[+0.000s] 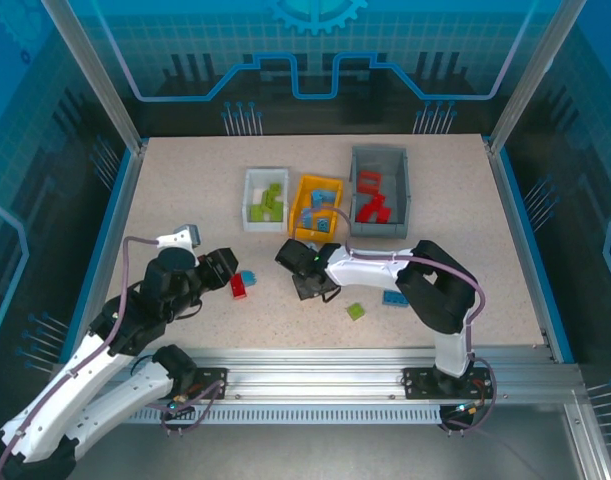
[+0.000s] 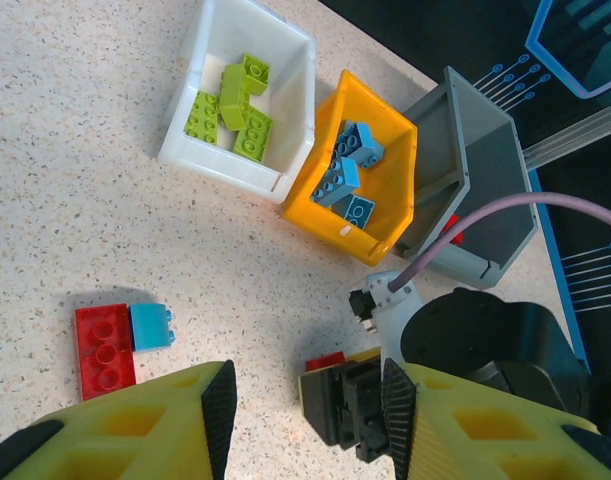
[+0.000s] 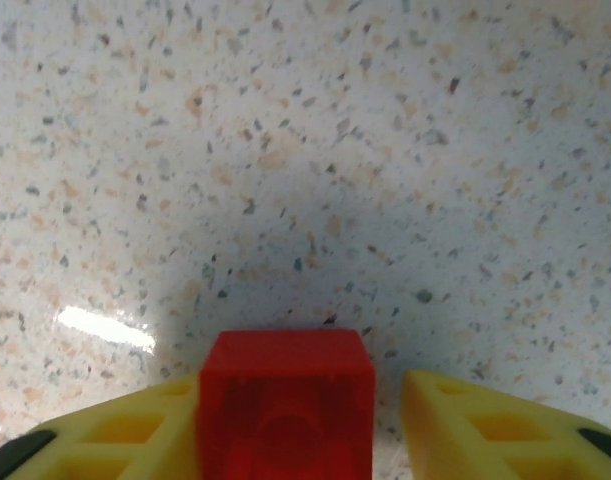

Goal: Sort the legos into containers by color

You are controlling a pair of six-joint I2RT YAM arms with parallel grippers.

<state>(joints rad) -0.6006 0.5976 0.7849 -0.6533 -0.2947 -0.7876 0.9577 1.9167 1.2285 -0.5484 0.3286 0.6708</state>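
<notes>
- The left end effector (image 2: 307, 410) hangs high over the bench (image 1: 185, 190). Its fingers are apart with nothing between them.
- Just ahead of it, on its left side, a long red brick (image 2: 103, 348) lies flat on the bench. A light blue brick (image 2: 150, 327) touches its edge.
- The right end effector (image 3: 300, 420) is down at the bench near the middle, in front of the orange-yellow bin (image 1: 303, 190).
- A small red brick (image 3: 285, 410) sits between its fingers. One finger is against the brick, and a narrow gap shows on the other side, so the fingers are apart, not clamped.
- The white bin (image 2: 185, 140) holds lime green bricks (image 2: 235, 105).
- The orange-yellow bin, touching the white bin, holds blue bricks (image 2: 347, 165).
- The grey bin (image 1: 356, 190), on the right of the row, holds red bricks (image 1: 373, 200).
- A loose green brick (image 1: 356, 311) and a blue brick (image 1: 394, 297) lie on the bench near the right arm, close together but apart.
</notes>
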